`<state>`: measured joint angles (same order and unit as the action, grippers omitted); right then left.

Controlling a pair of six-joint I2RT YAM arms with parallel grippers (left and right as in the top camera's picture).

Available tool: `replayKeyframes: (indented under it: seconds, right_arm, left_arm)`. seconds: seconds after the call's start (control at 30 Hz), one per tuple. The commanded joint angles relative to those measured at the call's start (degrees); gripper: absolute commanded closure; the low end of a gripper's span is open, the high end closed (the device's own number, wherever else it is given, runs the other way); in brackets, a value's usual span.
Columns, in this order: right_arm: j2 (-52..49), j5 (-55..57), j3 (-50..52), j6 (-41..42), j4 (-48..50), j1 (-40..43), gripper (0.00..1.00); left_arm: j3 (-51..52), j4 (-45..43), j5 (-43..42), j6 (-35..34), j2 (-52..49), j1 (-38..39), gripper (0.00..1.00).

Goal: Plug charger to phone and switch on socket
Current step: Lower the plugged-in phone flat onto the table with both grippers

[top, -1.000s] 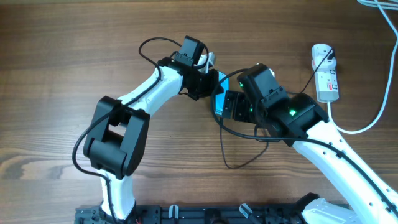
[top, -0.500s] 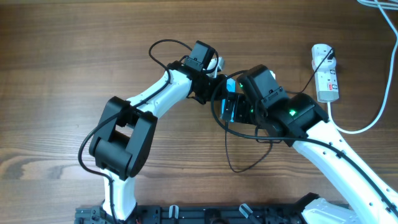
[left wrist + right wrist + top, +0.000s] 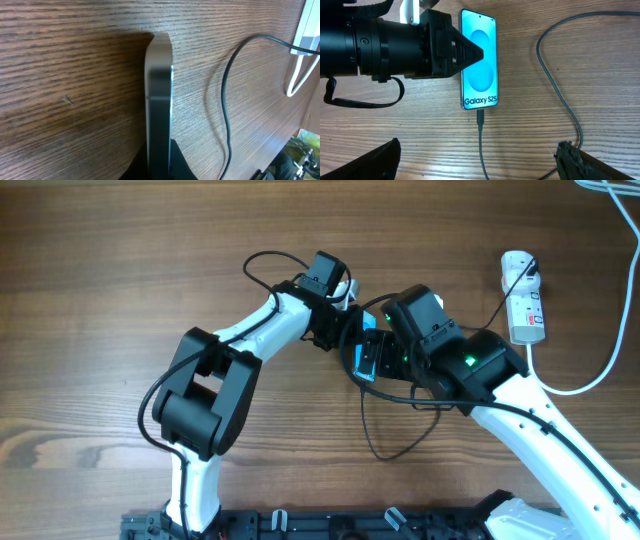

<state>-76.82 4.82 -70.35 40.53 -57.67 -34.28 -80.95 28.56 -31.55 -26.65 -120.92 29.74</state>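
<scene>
The phone (image 3: 480, 55) is held tilted up with its cyan screen lit and "Galaxy S25" at its bottom. My left gripper (image 3: 451, 50) is shut on its sides; the left wrist view shows the phone (image 3: 159, 100) edge-on between the jaws (image 3: 159, 167). The charger's black connector tip (image 3: 480, 118) sits in the phone's bottom port, and its thin cable (image 3: 565, 100) loops away. My right gripper (image 3: 480, 160) is open wide, high above the table, with nothing between its fingers. The white socket (image 3: 523, 298) lies at the far right with the black plug (image 3: 530, 272) in it.
The socket's thick white cord (image 3: 600, 370) curves along the right edge. The black cable loops on the table (image 3: 400, 435) in front of the right arm. Both arms (image 3: 300, 315) crowd the table's middle. Bare wood lies to the left.
My left gripper has moved right with the phone, closer to the right gripper. The right arm has stayed in place.
</scene>
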Motion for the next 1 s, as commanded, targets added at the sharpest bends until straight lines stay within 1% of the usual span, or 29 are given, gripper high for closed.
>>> replayKeyframes:
  seconds: [0.0,0.03,0.1,0.2,0.3,0.37,0.5,0.57,0.67,0.8,0.87,0.9,0.93,0.97]
  right_arm:
    - [-0.7,1.2,-0.4,0.6,0.0,0.2,0.00]
    - [-0.7,1.2,-0.4,0.6,0.0,0.2,0.00]
    - [-0.7,1.2,-0.4,0.5,0.0,0.2,0.00]
    - [-0.7,1.2,-0.4,0.5,0.0,0.2,0.00]
    - [-0.7,1.2,-0.4,0.5,0.0,0.2,0.00]
    - [-0.7,1.2,-0.4,0.5,-0.1,0.2,0.00]
    - [-0.7,1.2,-0.4,0.5,-0.2,0.2,0.00]
    - [-0.7,1.2,-0.4,0.3,-0.5,0.2,0.00]
    - [-0.7,1.2,-0.4,0.3,-0.7,0.2,0.00]
    - [-0.7,1.2,-0.4,0.3,-0.9,0.2,0.00]
    - [-0.7,1.2,-0.4,0.3,-1.3,0.2,0.00]
    - [-0.7,1.2,-0.4,0.3,-1.4,0.2,0.00]
    - [-0.7,1.2,-0.4,0.3,-1.6,0.2,0.00]
    - [-0.7,1.2,-0.4,0.3,-1.6,0.2,0.00]
  left_arm:
    - [-0.3,-0.1,1.2,0.5,-1.1,0.2,0.94]
    - [-0.3,-0.1,1.2,0.5,-1.1,0.2,0.89]
    - [-0.3,-0.1,1.2,0.5,-1.1,0.2,0.84]
    - [-0.3,0.1,3.0,0.5,-1.1,0.2,0.80]
    - [-0.3,0.4,3.1,0.5,-1.1,0.2,0.79]
    - [-0.3,0.6,3.2,0.5,-1.1,0.2,0.73]
    - [-0.3,0.9,3.2,0.6,-1.1,0.2,0.71]
    - [-0.3,1.3,4.3,0.5,-1.1,0.2,0.68]
    - [-0.3,2.7,6.6,0.6,-1.1,0.2,0.67]
    - [-0.3,4.2,8.4,0.6,-1.1,0.2,0.58]
    - [-0.3,4.9,9.2,0.6,-1.1,0.2,0.57]
    - [-0.3,5.0,9.2,0.6,-1.1,0.2,0.55]
    - [-0.3,5.1,9.2,0.6,-1.1,0.2,0.50]
    - [-0.3,5.2,9.2,0.6,-1.1,0.2,0.36]
